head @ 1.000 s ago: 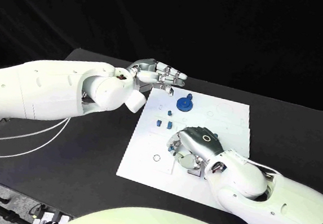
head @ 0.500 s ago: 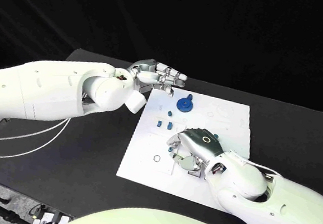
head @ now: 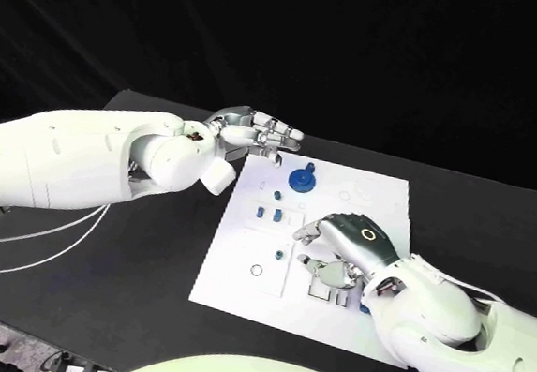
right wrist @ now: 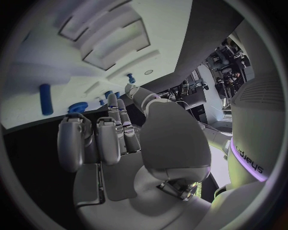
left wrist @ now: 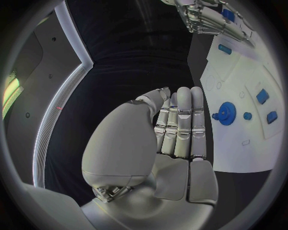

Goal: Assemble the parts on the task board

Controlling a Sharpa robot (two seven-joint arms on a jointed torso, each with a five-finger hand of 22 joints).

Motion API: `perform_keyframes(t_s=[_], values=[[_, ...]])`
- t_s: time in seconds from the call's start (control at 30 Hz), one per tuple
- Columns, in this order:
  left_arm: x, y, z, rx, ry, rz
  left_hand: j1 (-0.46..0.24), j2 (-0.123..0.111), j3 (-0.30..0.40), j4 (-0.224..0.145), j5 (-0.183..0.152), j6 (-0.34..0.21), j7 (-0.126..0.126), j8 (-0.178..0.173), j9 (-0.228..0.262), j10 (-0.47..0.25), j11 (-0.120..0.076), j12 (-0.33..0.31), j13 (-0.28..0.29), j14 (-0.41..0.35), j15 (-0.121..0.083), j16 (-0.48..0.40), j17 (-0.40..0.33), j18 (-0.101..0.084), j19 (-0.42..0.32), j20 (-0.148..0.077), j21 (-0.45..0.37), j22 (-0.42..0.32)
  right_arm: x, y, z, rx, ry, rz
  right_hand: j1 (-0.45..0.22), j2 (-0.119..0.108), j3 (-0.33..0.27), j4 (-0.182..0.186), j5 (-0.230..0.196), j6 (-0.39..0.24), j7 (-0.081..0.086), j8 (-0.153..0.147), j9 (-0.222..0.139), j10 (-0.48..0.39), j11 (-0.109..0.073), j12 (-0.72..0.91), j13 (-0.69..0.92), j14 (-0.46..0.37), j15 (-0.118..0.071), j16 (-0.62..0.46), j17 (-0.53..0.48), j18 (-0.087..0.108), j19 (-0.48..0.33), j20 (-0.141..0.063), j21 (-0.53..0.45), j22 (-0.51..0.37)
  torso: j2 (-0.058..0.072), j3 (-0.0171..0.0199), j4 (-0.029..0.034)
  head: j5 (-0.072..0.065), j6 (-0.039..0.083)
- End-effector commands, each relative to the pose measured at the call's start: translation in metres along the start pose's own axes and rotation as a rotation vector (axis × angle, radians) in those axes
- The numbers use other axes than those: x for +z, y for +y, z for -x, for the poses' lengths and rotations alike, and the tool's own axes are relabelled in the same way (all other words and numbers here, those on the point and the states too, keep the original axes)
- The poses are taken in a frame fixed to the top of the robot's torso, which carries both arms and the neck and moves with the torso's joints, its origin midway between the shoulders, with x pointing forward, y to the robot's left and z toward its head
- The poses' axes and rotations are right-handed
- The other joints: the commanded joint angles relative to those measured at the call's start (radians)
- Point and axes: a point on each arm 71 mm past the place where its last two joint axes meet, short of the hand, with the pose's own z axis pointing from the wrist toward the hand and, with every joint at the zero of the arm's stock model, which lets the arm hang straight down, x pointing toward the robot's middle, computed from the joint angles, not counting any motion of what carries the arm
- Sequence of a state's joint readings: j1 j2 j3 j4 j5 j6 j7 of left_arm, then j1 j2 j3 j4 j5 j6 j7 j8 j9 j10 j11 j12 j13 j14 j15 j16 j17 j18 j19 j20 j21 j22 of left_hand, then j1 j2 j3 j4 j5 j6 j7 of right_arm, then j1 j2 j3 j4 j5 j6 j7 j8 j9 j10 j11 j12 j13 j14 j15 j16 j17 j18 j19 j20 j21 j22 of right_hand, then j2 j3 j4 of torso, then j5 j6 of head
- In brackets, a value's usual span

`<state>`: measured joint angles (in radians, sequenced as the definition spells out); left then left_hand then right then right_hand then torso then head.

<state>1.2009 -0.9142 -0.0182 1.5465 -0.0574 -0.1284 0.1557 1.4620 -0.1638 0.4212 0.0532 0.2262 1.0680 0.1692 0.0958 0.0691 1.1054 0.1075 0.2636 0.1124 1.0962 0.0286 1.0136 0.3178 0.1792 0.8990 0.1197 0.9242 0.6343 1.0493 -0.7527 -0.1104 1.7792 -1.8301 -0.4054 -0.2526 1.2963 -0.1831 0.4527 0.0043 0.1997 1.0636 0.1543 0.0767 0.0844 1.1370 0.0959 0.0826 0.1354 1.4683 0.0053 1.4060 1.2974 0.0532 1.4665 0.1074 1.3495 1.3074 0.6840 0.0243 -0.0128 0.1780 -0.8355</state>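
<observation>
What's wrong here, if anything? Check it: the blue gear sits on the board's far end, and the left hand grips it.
One thing: the left hand holds nothing. In the left wrist view its fingers stand apart from the gear. The gear does sit on the board's far end.

black table (head: 135,251), white task board (head: 234,280) on it

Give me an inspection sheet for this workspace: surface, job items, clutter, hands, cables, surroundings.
Surface: black table, task board lying on it.
Job's things: blue gear standing at the board's far end; small blue parts near mid-board.
Clutter: nothing seen.
Hands: left hand at the board's far corner, fingers together, holding nothing; right hand over mid-board, whether it holds a part cannot be told.
Cables: white cables hanging under the left arm.
Surroundings: dark backdrop behind the table.
</observation>
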Motion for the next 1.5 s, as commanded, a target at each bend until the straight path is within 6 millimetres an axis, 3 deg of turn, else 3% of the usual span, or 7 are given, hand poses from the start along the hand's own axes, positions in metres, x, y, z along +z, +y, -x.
perform_keyframes(t_s=[0.03,0.23,0.43,0.8,1.5], values=[[0.000,0.000,-0.002,-0.009,0.026,-0.002,-0.007,0.000,-0.005,-0.001,-0.004,-0.008,0.002,0.002,-0.001,-0.008,-0.002,0.003,-0.001,-0.007,0.003,-0.006,-0.001,0.004,-0.004,0.005,-0.002,-0.001,-0.005,-0.020,0.018,0.001,0.011,-0.077,-0.009,-0.002,-0.009,0.002,0.003,0.009,0.000,0.000,0.001,0.000,-0.003,0.007,-0.001,0.049,0.004,-0.005,-0.003,-0.003,0.007,0.005,0.000,0.173,-0.001,-0.0020,0.0003,-0.026,0.013],[0.000,0.000,-0.002,-0.009,0.026,-0.002,-0.007,0.000,-0.005,-0.001,-0.004,-0.008,0.002,0.002,-0.001,-0.008,-0.002,0.003,-0.001,-0.007,0.003,-0.006,-0.001,0.004,-0.004,0.005,-0.002,-0.001,-0.015,-0.060,0.043,-0.041,0.038,-0.166,-0.020,-0.020,-0.046,0.005,0.025,0.009,-0.005,-0.004,0.000,-0.012,-0.005,0.013,-0.006,0.049,0.003,-0.004,-0.005,-0.002,0.005,0.004,-0.007,0.171,-0.003,-0.0041,-0.0015,-0.047,0.025],[0.000,0.000,-0.002,-0.009,0.027,-0.001,-0.007,0.000,-0.005,-0.001,-0.004,-0.008,0.002,0.002,-0.001,-0.008,-0.002,0.003,-0.001,-0.007,0.003,-0.006,-0.001,0.004,-0.004,0.005,-0.002,-0.001,-0.019,-0.076,0.046,-0.060,0.075,-0.193,-0.015,-0.023,-0.069,0.005,0.030,0.008,-0.007,-0.006,-0.001,-0.029,-0.004,0.014,-0.010,0.048,0.004,-0.006,-0.008,0.001,-0.001,0.004,-0.021,0.166,-0.002,-0.0018,-0.0010,-0.054,0.030],[0.000,0.000,-0.002,-0.009,0.028,-0.001,-0.007,0.000,-0.005,-0.001,-0.004,-0.008,0.002,0.002,-0.001,-0.008,-0.002,0.003,-0.001,-0.007,0.003,-0.006,-0.001,0.004,-0.004,0.005,-0.002,-0.001,-0.013,-0.080,0.041,-0.064,0.126,-0.197,-0.006,-0.014,-0.082,0.005,0.030,0.007,-0.013,-0.007,-0.001,-0.034,-0.007,0.020,-0.011,0.047,0.002,-0.007,-0.012,0.001,-0.001,0.003,-0.023,0.165,-0.001,-0.0040,0.0003,-0.056,0.025],[-0.001,0.000,-0.003,-0.010,0.032,0.003,-0.007,0.001,-0.005,-0.002,-0.004,-0.008,0.002,0.003,-0.001,-0.009,-0.003,0.004,-0.001,-0.008,0.003,-0.006,-0.001,0.004,-0.004,0.005,-0.003,-0.001,-0.002,-0.075,0.032,-0.044,0.153,-0.188,0.013,0.026,-0.076,0.012,0.031,0.032,-0.010,0.000,0.002,0.011,-0.014,0.057,-0.011,0.049,-0.004,0.000,-0.007,-0.004,0.013,-0.002,0.002,0.177,-0.002,-0.0031,-0.0004,-0.053,0.021]])
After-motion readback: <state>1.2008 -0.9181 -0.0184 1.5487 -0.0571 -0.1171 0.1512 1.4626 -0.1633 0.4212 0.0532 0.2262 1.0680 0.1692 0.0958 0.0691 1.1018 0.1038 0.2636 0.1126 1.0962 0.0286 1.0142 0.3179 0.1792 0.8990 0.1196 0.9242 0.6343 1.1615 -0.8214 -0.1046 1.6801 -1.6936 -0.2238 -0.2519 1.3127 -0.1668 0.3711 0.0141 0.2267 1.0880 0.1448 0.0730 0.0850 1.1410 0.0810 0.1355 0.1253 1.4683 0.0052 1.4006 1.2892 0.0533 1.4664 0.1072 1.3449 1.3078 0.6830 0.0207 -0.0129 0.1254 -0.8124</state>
